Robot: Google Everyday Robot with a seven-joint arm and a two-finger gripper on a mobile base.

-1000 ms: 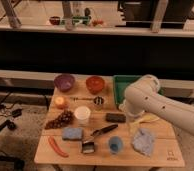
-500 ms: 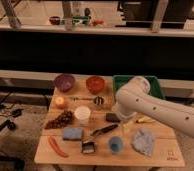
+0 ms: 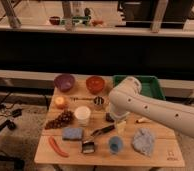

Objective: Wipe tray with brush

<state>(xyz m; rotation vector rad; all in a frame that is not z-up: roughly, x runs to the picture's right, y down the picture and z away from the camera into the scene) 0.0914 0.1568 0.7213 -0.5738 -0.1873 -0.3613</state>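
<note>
**Reach risks knocking the brush**

The small dark-handled, flat-headed brush (image 3: 96,138) lies near the wooden bench's (image 3: 157,156) front edge, well apart from the large green plastic tray (image 3: 156,83). The hand is just below the white arm (image 3: 126,98) over mid-bench, but I cannot tell its state. A misjudged descent could shove the brush aside.

Wooden table (image 3: 163,148) before dark counter (image 3: 50,50)

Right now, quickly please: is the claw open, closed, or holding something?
Claw: cannot be told. It is under the bend of the white arm, above the table's middle; the brush lies on the table.
</note>
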